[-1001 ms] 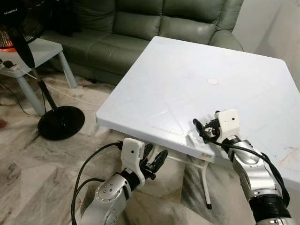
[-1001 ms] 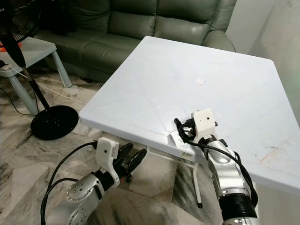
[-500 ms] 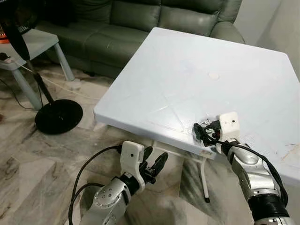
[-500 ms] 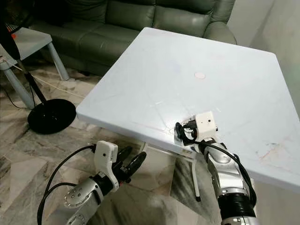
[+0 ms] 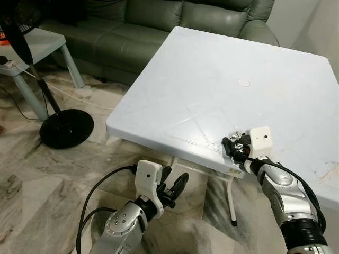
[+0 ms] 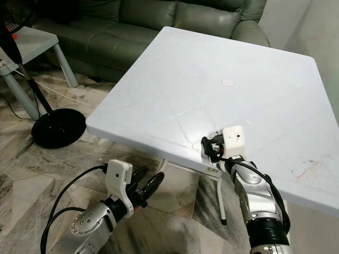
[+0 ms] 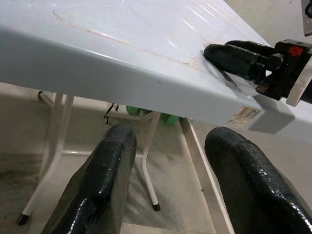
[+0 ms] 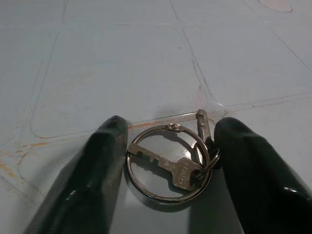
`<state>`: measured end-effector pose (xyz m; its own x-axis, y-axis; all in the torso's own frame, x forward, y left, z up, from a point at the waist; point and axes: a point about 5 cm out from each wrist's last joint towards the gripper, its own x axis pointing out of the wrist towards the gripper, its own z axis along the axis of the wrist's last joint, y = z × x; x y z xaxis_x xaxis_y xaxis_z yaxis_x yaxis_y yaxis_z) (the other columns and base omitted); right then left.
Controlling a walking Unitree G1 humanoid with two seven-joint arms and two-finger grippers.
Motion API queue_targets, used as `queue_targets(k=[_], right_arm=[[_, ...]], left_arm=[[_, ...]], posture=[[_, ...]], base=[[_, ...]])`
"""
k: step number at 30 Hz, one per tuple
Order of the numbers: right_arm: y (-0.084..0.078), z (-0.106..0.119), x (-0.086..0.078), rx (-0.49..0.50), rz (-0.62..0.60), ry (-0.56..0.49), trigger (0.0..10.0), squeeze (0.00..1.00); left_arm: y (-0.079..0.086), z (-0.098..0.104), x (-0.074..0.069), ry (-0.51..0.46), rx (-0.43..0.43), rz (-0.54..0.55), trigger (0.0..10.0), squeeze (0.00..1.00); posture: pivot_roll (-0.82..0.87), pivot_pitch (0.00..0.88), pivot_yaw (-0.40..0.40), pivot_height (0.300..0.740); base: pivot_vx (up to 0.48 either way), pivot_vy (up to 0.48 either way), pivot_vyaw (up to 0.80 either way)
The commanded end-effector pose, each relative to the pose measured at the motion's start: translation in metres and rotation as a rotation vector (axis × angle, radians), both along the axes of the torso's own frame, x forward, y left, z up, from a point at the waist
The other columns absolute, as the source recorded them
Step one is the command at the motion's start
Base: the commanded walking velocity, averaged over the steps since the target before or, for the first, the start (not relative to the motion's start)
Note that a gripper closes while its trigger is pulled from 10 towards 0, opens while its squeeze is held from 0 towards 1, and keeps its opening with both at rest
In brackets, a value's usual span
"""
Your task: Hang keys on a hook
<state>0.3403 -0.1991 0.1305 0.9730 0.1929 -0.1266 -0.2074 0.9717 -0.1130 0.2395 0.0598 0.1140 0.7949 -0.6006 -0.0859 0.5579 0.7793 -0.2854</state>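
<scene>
Two right gripper (image 8: 165, 161) fingers flank the keys (image 8: 170, 163), tips cropped.

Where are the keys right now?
The keys lie flat on the white table, near its front edge, between the open fingers of the right pincer.

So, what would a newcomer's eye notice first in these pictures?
Probably the big white table, with the right gripper resting at its near edge, jaws open on either side of a key ring lying flat. Next, the left gripper, hanging below the table edge above the marble floor.
</scene>
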Motion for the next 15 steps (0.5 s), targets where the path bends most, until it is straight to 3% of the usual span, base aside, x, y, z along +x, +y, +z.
queue_targets(k=[1,15], right_arm=[[-0.011,-0.0066,-0.0035,-0.004,-0.052,0.029,0.0,0.0],[-0.0123,-0.0051,-0.0028,-0.005,-0.051,0.023,0.0,0.0]], left_arm=[[-0.0032,0.0008,-0.0039,0.004,-0.001,-0.01,10.0,0.0],[-0.0042,0.0019,-0.0033,0.006,-0.002,-0.01,10.0,0.0]], posture=[[-0.01,0.231,-0.068,0.74],[-0.02,0.237,-0.069,0.74]], base=[[0.0,0.0,0.0],[0.0,0.0,0.0]])
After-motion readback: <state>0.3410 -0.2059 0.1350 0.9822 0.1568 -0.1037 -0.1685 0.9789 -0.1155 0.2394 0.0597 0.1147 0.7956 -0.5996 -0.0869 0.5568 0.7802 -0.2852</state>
